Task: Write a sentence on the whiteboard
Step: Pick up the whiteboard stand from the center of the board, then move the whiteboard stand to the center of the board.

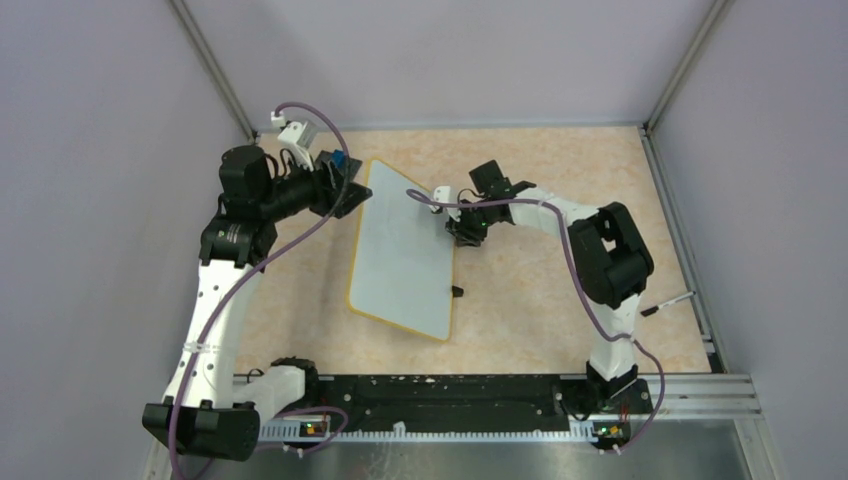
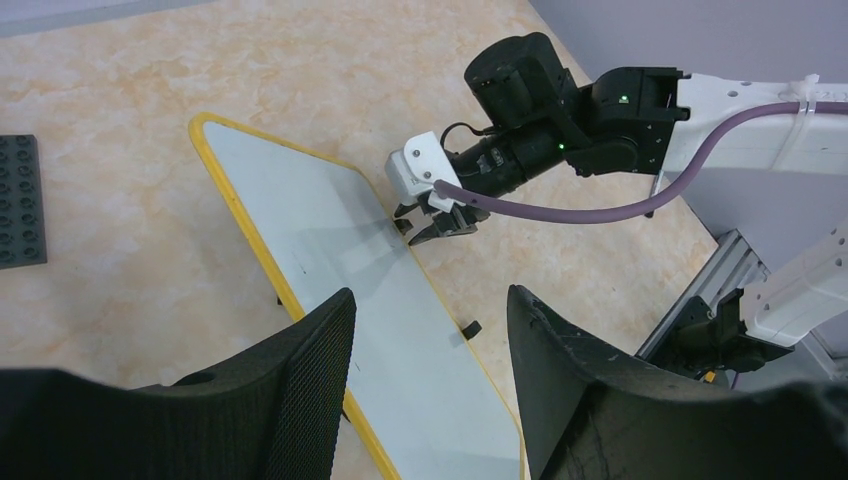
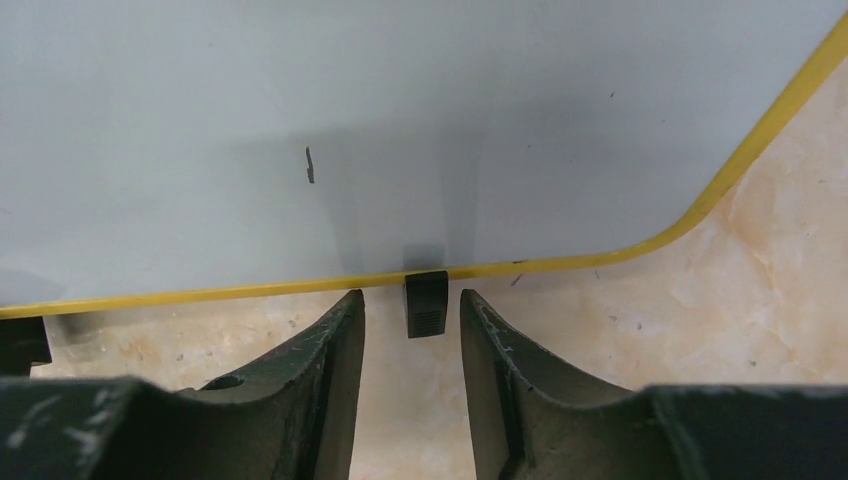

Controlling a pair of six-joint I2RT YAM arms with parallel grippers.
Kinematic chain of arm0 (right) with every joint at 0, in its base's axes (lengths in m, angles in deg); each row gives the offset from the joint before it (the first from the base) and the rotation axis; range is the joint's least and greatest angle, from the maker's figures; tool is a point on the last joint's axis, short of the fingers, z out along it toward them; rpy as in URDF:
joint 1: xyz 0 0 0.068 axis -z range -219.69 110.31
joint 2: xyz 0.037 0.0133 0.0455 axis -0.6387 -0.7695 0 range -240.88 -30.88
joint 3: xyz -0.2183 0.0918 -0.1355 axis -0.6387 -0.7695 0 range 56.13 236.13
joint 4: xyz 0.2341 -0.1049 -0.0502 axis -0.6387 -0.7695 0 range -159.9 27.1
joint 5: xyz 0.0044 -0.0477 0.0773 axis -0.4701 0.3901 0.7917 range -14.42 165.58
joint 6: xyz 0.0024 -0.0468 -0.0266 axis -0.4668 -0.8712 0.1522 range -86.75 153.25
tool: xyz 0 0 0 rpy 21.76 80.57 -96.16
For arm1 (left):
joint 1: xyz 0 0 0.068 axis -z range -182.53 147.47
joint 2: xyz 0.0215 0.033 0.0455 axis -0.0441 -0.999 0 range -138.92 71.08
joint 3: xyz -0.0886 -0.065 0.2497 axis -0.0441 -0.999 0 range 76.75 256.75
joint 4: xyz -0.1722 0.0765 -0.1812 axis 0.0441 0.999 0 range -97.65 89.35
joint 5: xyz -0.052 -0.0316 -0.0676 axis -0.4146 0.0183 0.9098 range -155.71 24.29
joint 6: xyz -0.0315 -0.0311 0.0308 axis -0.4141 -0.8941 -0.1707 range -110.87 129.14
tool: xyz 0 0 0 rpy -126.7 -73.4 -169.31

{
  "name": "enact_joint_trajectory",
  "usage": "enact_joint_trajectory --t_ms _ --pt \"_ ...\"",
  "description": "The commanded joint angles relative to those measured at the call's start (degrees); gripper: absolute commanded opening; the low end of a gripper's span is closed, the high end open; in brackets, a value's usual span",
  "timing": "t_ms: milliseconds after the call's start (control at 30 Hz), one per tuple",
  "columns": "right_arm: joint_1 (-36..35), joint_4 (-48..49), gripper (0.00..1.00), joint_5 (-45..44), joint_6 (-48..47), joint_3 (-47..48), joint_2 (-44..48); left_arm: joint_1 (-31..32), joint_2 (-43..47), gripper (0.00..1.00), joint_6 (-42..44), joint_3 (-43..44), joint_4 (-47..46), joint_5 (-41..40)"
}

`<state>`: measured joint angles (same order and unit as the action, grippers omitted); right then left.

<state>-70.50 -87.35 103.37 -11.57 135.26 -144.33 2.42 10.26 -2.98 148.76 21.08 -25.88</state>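
The whiteboard (image 1: pixel 400 250) lies flat in the middle of the table, white with a thin yellow rim. Its face is blank: no sentence shows, only a tiny dark mark (image 3: pixel 309 165). My right gripper (image 1: pixel 462 232) is open and empty at the board's right edge, its jaws either side of a black clip foot (image 3: pixel 426 303) without touching it. The left wrist view also shows it (image 2: pixel 437 228). My left gripper (image 1: pixel 345 190) is open and empty, held above the board's far left corner and looking down on the board (image 2: pixel 340 250).
A black marker (image 1: pixel 668 303) lies far right near the side rail. A small dark plate (image 2: pixel 20 200) with blue blocks (image 1: pixel 340 158) sits behind the left gripper. A second clip foot (image 1: pixel 458 291) sticks out of the board's right edge. Grey walls enclose the table.
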Motion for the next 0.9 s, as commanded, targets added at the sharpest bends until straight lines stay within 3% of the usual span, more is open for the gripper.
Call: enact_joint_trajectory --t_ms 0,500,867 --pt "-1.0 3.8 0.36 2.1 -1.8 -0.7 0.5 -0.3 0.5 0.63 -0.6 1.9 -3.1 0.7" --pt "-1.0 11.7 0.00 -1.6 6.0 -12.8 8.0 -0.5 0.6 0.63 -1.6 0.5 -4.9 0.2" --pt "-0.4 19.9 0.00 -20.6 31.8 -23.0 15.9 -1.0 -0.8 0.66 -3.1 -0.2 -5.7 -2.8"
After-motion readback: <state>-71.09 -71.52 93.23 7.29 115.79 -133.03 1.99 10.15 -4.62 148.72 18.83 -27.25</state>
